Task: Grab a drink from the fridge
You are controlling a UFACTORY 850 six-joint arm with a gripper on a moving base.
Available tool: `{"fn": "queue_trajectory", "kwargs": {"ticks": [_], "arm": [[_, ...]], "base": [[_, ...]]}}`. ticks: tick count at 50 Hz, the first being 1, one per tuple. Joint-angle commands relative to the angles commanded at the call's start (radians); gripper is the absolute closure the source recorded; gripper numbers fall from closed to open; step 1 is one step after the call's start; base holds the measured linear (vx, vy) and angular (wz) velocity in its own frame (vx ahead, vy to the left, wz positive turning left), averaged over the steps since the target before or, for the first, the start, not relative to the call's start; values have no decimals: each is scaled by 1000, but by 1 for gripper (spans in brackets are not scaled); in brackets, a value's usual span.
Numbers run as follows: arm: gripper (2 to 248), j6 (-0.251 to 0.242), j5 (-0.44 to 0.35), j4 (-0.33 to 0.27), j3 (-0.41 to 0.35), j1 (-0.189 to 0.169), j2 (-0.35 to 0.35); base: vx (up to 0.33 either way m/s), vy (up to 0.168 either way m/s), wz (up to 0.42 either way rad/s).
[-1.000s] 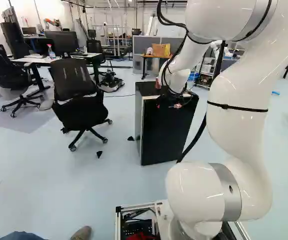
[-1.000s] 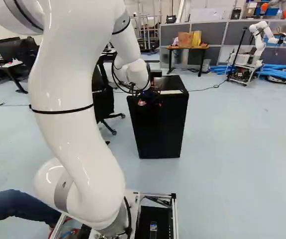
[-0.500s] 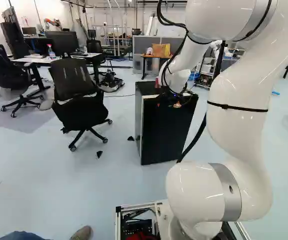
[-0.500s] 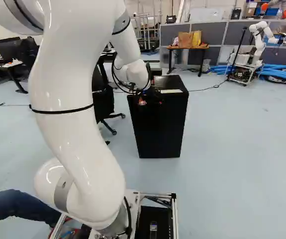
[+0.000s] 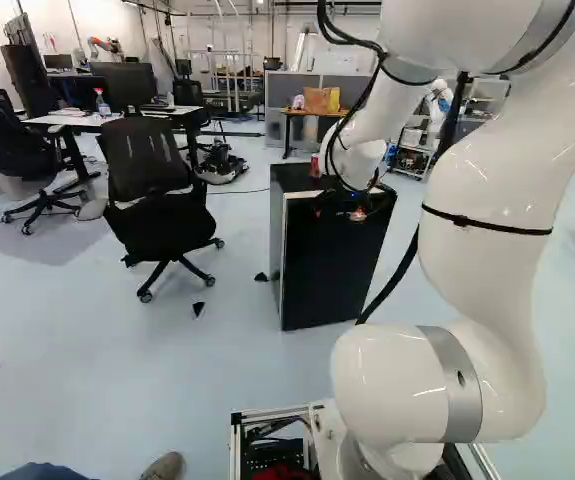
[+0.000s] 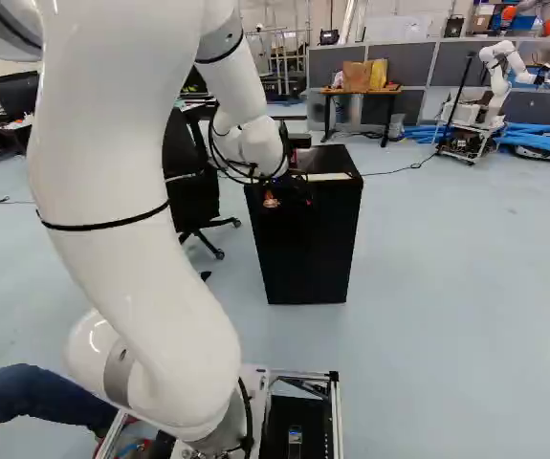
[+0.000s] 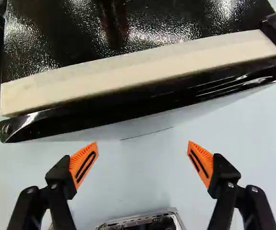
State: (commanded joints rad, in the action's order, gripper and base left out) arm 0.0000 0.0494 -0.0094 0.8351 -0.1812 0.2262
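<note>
End effector point(image 7: 142, 143) is wide open, empty; fridge door point(image 7: 128, 106) looks slick, likely seal-stiff, so best hooked by its side edge.

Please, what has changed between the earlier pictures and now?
The white jointed robot arm has drawn back slightly, its upper part shifting right in the left base view, left in the right. The black box-shaped fridge and metal-framed base stayed put.

Black fridge point(image 5: 329, 265) (upright, on floor point(image 5: 97, 350))
</note>
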Motion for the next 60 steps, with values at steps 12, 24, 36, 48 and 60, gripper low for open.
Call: {"fn": "queue_trajectory", "kwargs": {"ticks": [12,24,36,48,60], "arm": [[3,0,-1,0,-62,-4,-53],[3,0,-41,0,-118,-6,-102],[3,0,-129,0,-147,-1,-129],[3,0,-238,0,-150,1,-131],[3,0,-355,0,-150,1,-131]], "base": [[0,0,0],[0,0,0],[0,0,0],[0,0,0],[0,0,0]]}}
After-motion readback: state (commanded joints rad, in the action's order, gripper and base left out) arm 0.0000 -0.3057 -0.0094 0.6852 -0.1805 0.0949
